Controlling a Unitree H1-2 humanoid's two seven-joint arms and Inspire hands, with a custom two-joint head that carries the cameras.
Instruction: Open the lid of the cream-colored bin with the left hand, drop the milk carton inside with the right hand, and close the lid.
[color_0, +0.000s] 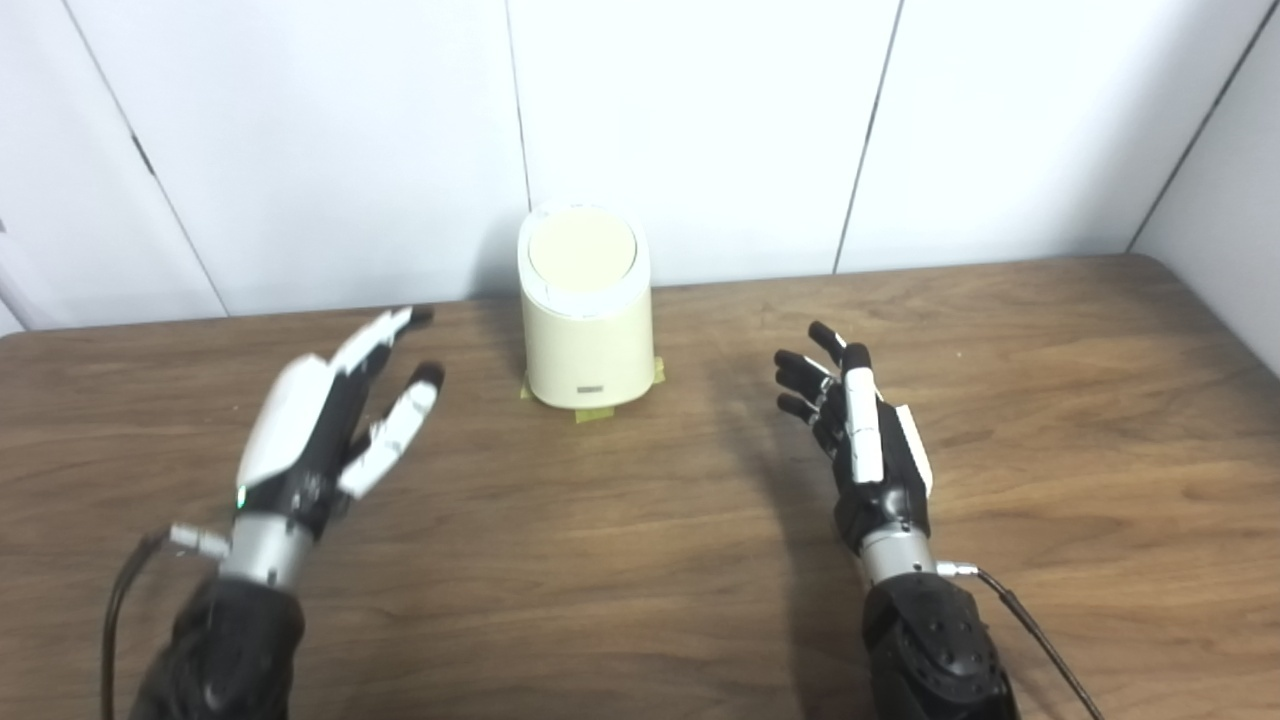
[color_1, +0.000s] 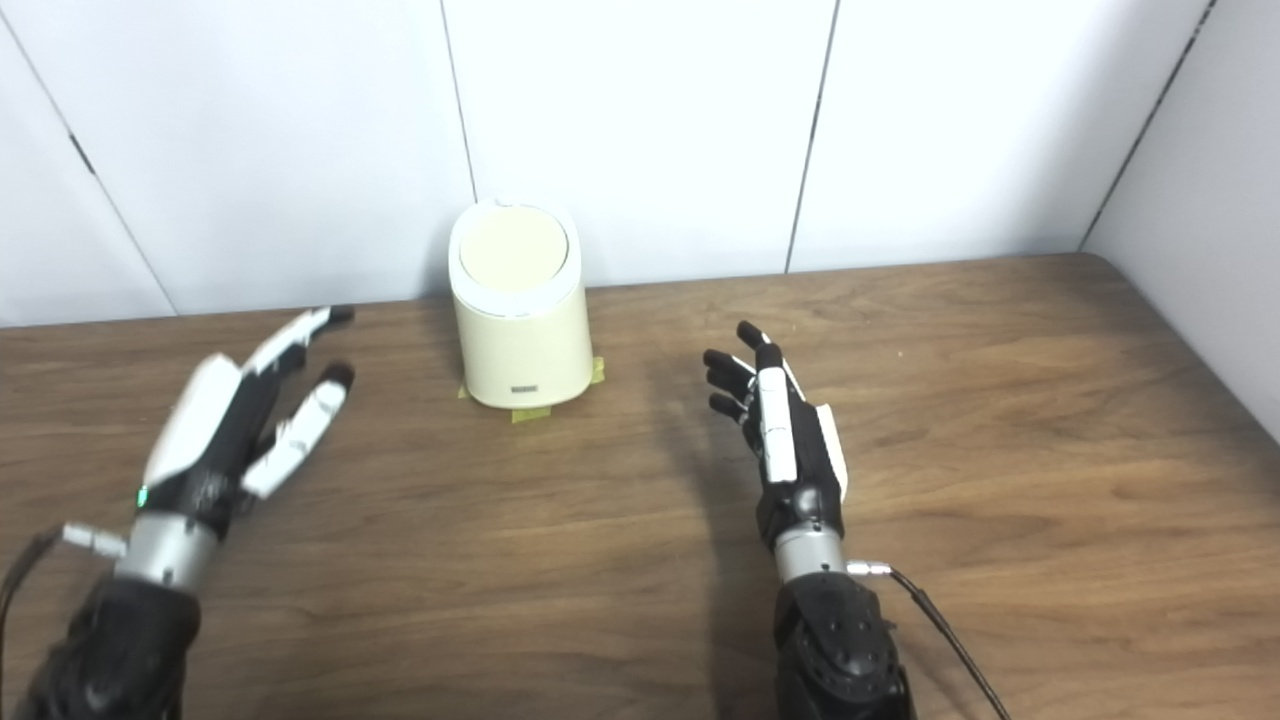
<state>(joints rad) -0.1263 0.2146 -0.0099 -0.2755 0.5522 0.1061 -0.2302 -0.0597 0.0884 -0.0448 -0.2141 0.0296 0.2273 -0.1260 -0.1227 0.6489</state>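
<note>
Cream-colored bin (color_0: 586, 330) stands upright at the back middle of the wooden bench (color_0: 1050, 420), close to the white panelled wall (color_0: 700, 120). Its round lid (color_0: 582, 246) is down flat on top, closed, with a white rim around it. Small dark label low on the bin's front, too small to read. Bits of yellowish tape (color_0: 592, 414) stick out from under the base at front and at both sides. Left hand (color_0: 330, 420) is to the left of the bin and nearer the camera, well apart from it, not touching; fingers spread and stretched forward toward the back wall, thumb apart from the rest, holding nothing, white back shell facing up. It hangs well above the bench. Right hand (color_1: 785, 430) is to the right of the bin, also nearer the camera and apart from it; it is turned edge-on, fingers apart and slightly curled, dark fingertips (color_1: 728, 372) pointing up and toward the bin side, holding nothing. A shadow falls on the wood left of it. Both dark forearms come in from the bottom edge, with a thin cable (color_1: 940, 635) running off the right wrist and another off the left. Milk carton not seen in either view. Bin sits roughly between the two hands, further back.
</note>
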